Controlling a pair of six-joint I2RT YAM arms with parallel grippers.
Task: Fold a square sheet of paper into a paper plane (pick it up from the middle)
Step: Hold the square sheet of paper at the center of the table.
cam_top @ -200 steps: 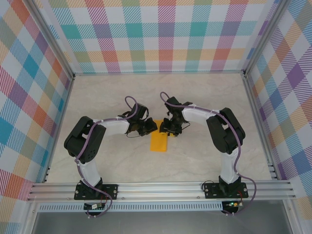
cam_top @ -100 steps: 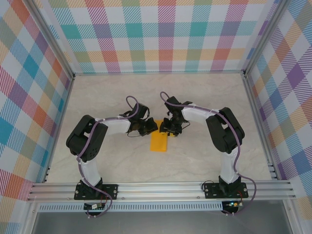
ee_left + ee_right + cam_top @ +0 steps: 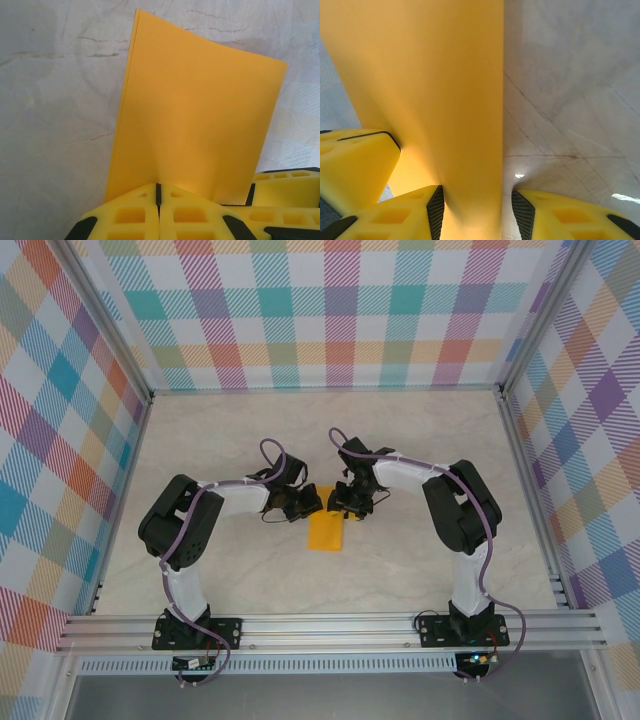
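Left pincer (image 3: 312,500) and right pincer (image 3: 338,502) crowd the paper (image 3: 326,532) mid-frame; surface (image 3: 430,440) elsewhere lies open to the walls (image 3: 340,330).

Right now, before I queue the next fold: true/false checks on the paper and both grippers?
1. The left gripper is shut on an edge of the square sheet of paper. True.
2. The paper lies open as a full flat square. False: it is folded to a narrow rectangle, with doubled layers showing along one edge.
3. The right gripper has its jaws apart, with paper running between them. True.
4. The paper sits against the back wall. False: it is in the middle of the table, between the two grippers.
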